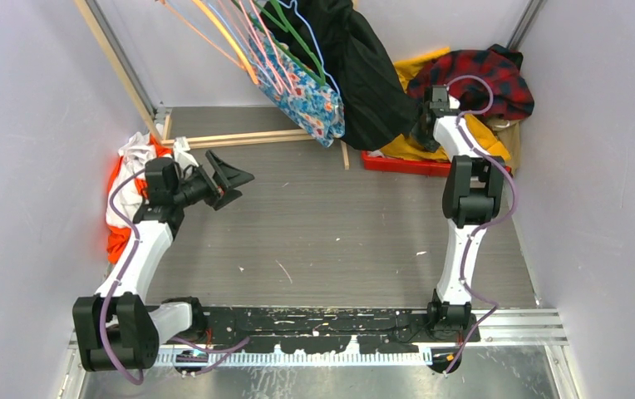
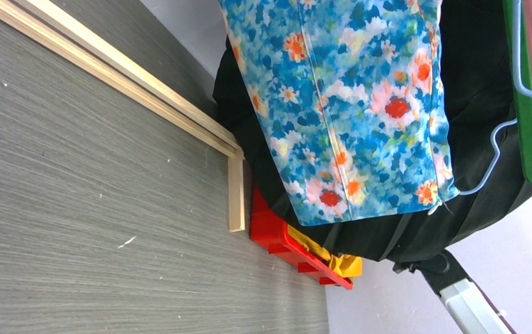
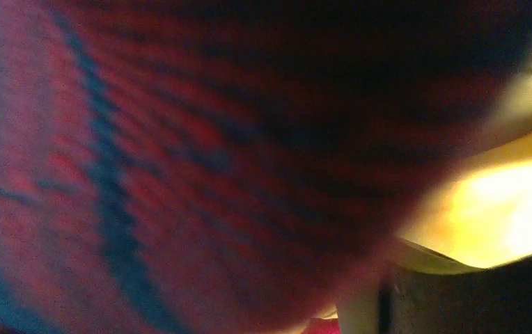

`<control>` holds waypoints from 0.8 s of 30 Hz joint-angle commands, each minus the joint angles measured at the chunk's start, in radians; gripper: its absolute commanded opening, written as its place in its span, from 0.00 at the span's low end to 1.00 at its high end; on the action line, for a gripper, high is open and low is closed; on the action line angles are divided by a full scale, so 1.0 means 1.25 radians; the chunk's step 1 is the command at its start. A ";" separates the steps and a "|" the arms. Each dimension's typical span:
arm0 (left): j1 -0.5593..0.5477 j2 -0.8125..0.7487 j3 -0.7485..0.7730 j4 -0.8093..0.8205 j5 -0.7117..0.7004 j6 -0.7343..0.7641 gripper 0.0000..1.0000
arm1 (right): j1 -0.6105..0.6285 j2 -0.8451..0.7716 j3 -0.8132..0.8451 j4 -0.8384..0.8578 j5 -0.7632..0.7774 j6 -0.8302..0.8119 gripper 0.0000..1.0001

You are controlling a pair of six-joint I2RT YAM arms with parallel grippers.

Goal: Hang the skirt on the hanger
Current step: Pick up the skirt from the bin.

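The skirt [image 1: 310, 93] hangs limp among the hangers [image 1: 233, 40], against the coat [image 1: 366, 75]. It looks thin, light and floppy (probably best pinched at a seamed edge). The left gripper [image 1: 235, 184] gapes empty. The right gripper [image 1: 424, 131] is buried in clothes, so I cannot tell its state.

The left arm [image 1: 144, 249] is rising from its base at the near-left corner, its white link leaning forward and inward, and the wrist is turning level toward the middle of the table. The left gripper [image 1: 229, 181] is pointing to the right with its jaws spreading wide apart, gripping nothing. The right arm [image 1: 464, 241] is standing tall over its base, bending at the dark elbow and stretching its forearm far toward the back. The right gripper is lying out of sight beyond the wrist – its own camera is giving only blur, so its jaws cannot be read.
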 commanded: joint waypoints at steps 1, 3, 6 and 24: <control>-0.012 -0.027 0.046 -0.029 -0.017 0.038 0.99 | 0.003 0.021 0.068 -0.010 -0.043 -0.001 0.53; -0.012 -0.028 0.056 -0.047 -0.021 0.047 0.99 | -0.004 0.035 0.108 -0.021 -0.033 0.003 0.13; -0.012 -0.030 0.070 -0.070 -0.025 0.057 1.00 | -0.033 0.030 0.131 -0.011 -0.021 0.035 0.01; -0.044 -0.019 0.088 -0.098 -0.054 0.073 0.96 | -0.218 -0.144 -0.025 0.126 0.210 0.112 0.01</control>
